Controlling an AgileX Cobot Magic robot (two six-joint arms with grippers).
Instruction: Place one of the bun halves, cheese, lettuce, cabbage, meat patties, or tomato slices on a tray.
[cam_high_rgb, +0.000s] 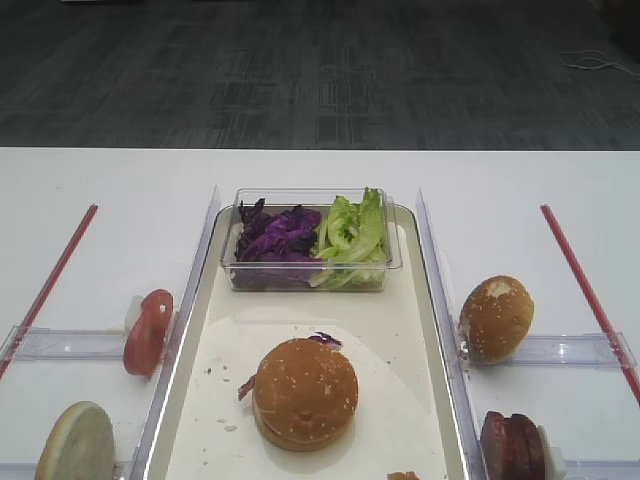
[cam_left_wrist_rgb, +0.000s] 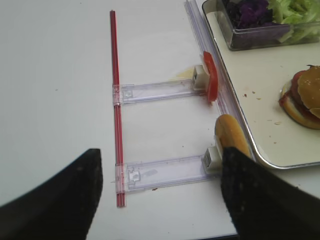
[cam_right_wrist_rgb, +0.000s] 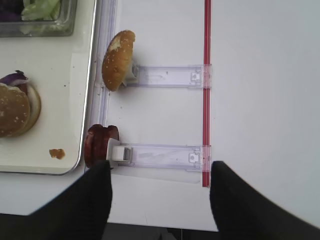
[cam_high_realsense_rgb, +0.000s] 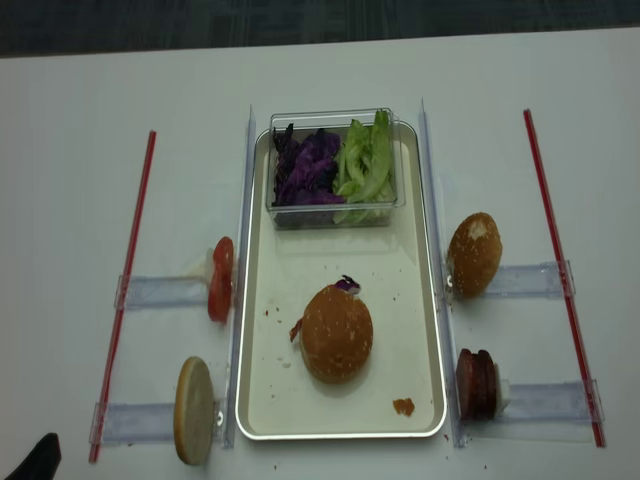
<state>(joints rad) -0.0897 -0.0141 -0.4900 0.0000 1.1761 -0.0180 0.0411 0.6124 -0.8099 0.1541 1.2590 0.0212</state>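
Note:
A sesame bun half (cam_high_rgb: 305, 390) tops a stack on the cream tray (cam_high_rgb: 415, 330). Purple cabbage (cam_high_rgb: 278, 235) and green lettuce (cam_high_rgb: 352, 235) fill a tub at the tray's far end. Tomato slices (cam_left_wrist_rgb: 210, 82) stand on edge left of the tray, and meat patties (cam_right_wrist_rgb: 95, 145) stand right of it. No cheese shows in any view. My right gripper (cam_right_wrist_rgb: 161, 170) is open over bare table near the patties' holder. My left gripper (cam_left_wrist_rgb: 161, 160) is open and empty, one finger (cam_left_wrist_rgb: 250, 195) in front of a pale bun disc (cam_left_wrist_rgb: 231, 137).
A clear tub (cam_high_rgb: 232, 268) holds the greens. Clear plastic holders (cam_right_wrist_rgb: 165, 76) and red strips (cam_right_wrist_rgb: 206, 90) lie on both sides of the tray. A bun with a whitish patch (cam_high_rgb: 496, 318) stands on the right. A crumb (cam_high_realsense_rgb: 403, 406) lies on the tray. The table's front edge is near.

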